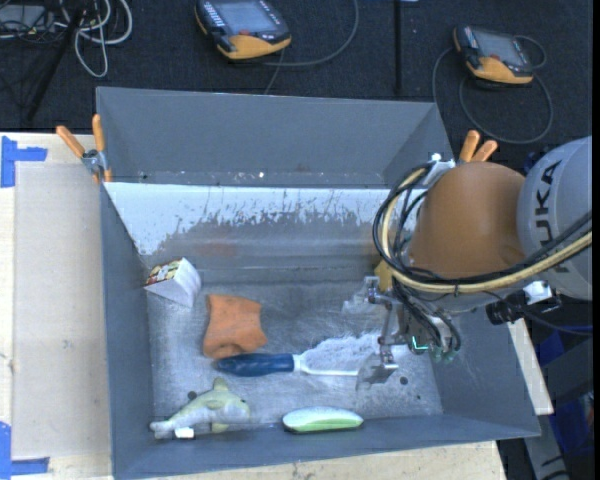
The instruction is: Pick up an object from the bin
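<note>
We found the gripper (380, 360) low in the grey metal bin (280, 158), right at the pale, glassy head of a blue-handled tool (270, 365) lying flat on the scuffed bottom (apart or together, we could not tell). Around that tool lay a crumpled orange cloth (230, 325), a mottled toy fish (205, 410), a smooth green-and-white oval (323, 420) and a small white carton (175, 281); a dark floor (330, 63) lay beyond the bin
</note>
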Robot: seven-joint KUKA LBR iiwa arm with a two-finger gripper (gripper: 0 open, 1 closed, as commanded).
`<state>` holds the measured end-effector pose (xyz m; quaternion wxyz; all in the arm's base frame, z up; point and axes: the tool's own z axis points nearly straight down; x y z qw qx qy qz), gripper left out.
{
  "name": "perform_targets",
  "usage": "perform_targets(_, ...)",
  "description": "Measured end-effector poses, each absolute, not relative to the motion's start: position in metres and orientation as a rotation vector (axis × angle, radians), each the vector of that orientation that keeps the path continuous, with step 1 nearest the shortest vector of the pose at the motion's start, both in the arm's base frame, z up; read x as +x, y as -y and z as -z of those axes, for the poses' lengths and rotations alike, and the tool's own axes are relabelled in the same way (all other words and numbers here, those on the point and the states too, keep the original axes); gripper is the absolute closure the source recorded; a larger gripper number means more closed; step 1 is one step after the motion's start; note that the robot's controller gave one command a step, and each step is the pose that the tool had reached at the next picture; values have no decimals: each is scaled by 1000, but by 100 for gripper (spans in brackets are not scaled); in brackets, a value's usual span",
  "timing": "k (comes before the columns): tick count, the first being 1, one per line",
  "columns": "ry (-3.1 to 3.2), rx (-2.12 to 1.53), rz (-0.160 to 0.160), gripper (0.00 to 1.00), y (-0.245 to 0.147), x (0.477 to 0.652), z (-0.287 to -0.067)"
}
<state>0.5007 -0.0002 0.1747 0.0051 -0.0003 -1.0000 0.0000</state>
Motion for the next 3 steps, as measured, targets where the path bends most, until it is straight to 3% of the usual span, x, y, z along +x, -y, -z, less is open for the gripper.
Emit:
perform_targets(1, 3139, -1, 0, 0, 0, 502, -178)
perform_targets(2, 3130, 215, -1, 100, -18, 523, -77)
perform_targets(3, 3130, 215, -1, 100, -18, 523, -77)
